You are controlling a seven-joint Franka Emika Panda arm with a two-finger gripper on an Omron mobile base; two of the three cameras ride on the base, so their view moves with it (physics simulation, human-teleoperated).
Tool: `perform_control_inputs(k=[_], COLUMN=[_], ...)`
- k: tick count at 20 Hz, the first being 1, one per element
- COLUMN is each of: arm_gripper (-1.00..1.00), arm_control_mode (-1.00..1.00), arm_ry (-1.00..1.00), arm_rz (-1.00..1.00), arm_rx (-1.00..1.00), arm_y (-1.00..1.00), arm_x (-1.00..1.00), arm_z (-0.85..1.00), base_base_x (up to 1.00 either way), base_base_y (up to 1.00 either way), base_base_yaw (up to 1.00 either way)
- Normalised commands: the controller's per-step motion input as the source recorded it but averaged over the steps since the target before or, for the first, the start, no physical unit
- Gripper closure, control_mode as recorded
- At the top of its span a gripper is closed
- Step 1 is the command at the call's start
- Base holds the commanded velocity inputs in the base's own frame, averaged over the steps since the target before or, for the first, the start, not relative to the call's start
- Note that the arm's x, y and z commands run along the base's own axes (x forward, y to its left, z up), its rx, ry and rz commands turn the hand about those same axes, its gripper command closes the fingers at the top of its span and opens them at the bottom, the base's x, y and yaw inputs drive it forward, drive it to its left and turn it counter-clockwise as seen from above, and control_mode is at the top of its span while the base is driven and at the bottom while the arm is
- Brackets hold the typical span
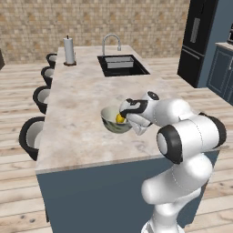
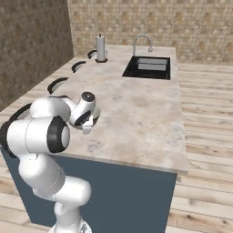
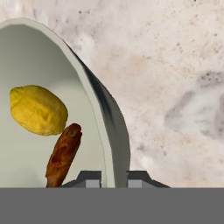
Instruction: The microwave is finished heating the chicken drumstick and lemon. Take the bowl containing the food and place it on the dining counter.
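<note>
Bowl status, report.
Gripper straddling bowl rim, one fingertip inside, one outside. Bowl over dining counter; lemon and chicken drumstick inside. Nothing obstructing.

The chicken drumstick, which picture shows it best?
The hand view: the chicken drumstick lies close up inside the bowl beside the lemon. From the base views I cannot make it out.

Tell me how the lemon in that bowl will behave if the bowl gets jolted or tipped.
The lemon is a smooth oval lying loose on the curved inside of the bowl, so it would probably roll. The chicken drumstick lies close beside it and may stop it on that side. The bowl's deep wall should keep it in unless tipped steeply.
</note>
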Motion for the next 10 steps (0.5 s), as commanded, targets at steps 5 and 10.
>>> perform_control_inputs(k=[5, 10], arm_gripper=[1.0, -1.0], arm_control_mode=[-1.0, -1.0], arm_ry=[-0.02, 0.0], arm_rz=[-0.02, 0.0], arm_rx=[-0.02, 0.0], arm_y=[0.02, 0.0], arm_x=[0.32, 0.09], arm_z=[-0.17, -0.07], base_base_x=[0.0, 0.0], base_base_y=[0.0, 0.0], base_base_yaw=[0.0, 0.0])
